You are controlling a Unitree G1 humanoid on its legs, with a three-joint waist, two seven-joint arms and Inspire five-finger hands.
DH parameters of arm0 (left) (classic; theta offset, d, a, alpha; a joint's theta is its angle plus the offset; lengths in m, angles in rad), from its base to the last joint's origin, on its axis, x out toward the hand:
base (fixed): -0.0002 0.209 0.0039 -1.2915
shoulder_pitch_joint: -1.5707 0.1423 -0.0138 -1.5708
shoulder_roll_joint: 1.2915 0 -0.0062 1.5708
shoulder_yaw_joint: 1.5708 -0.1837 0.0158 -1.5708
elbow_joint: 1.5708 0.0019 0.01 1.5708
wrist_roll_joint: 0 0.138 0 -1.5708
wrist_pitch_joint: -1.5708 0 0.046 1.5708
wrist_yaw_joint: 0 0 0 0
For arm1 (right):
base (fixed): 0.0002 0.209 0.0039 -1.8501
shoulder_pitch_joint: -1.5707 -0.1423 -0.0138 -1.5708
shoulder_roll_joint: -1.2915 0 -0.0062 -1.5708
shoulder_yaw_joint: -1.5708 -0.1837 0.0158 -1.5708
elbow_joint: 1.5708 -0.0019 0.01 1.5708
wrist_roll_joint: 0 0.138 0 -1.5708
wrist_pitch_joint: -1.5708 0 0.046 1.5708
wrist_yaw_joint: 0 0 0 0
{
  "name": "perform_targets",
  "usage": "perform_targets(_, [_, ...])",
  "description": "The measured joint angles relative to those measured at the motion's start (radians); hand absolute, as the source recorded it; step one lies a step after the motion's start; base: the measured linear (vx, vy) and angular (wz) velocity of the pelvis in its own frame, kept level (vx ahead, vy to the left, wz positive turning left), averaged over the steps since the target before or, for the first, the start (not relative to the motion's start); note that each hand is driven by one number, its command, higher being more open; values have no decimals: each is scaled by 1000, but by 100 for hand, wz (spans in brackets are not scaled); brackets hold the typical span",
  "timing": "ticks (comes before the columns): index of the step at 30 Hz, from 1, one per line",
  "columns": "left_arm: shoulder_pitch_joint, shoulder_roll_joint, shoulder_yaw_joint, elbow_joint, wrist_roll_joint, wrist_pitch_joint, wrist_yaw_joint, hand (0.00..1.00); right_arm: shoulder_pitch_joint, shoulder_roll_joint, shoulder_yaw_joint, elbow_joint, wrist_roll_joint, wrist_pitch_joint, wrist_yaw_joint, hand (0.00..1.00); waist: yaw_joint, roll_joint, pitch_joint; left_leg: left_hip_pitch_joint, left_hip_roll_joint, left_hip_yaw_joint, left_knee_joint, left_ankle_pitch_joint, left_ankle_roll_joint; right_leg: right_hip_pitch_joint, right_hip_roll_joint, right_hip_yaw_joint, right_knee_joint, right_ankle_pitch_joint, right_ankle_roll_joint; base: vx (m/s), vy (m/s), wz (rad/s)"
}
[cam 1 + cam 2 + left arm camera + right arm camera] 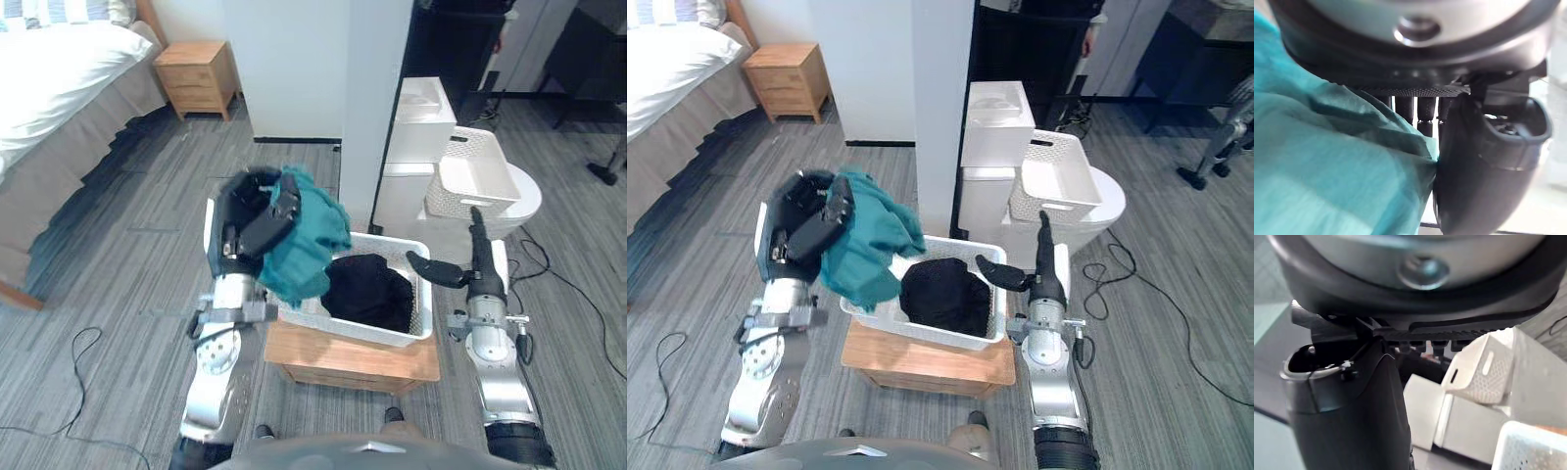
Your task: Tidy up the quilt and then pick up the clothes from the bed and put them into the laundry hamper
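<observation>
Low wooden stool [333, 357] carries a white hamper [427, 304]; a black garment [367, 291] lies inside it. Left hand [250, 220] is clenched on a teal garment [309, 245], which hangs over the hamper's left rim. Right hand [478, 266] is raised just beside the right rim, fingers straight, thumb out, holding nothing. Beyond stand a second white basket [475, 176], a nightstand [196, 73] and the bed [59, 59]

One teal garment [309, 240], one black garment [367, 291], two white baskets [362, 331] [456, 203], one nightstand [199, 76] and one bed [59, 69].
</observation>
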Motion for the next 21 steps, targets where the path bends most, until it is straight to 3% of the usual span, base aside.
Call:
perform_targets(2, [-116,9,20,120,110,3,59,0,34,0,-20,-41,8,0,0,100,-29,-1,0,2,2,23,0,0,-2,-13,5,25,0,3,0,-16,-5,-29])
perform_targets(7, [-232,10,44,391,252,62,110,0,140,8,-60,-122,27,0,-1,100,-85,-6,1,34,19,94,0,-12,-17,-30,29,85,-2,14,-5,16,-10,-42])
perform_targets(12, [-236,-20,37,568,313,136,111,0,296,68,-70,-208,48,-26,-4,100,-137,-14,-2,55,42,160,2,-26,-34,-49,60,134,0,14,-5,36,-23,-33])
perform_targets(20, [-169,-90,-29,619,309,157,78,0,439,147,16,-245,48,-30,15,100,-147,-20,-9,69,47,216,5,-39,-38,-63,66,157,8,14,-5,20,-7,-14])
perform_targets(21, [-138,-92,-44,619,309,157,70,100,442,158,29,-257,47,-30,16,100,-146,-21,-9,68,48,222,22,-50,-37,-62,59,157,12,14,-5,10,22,-7])
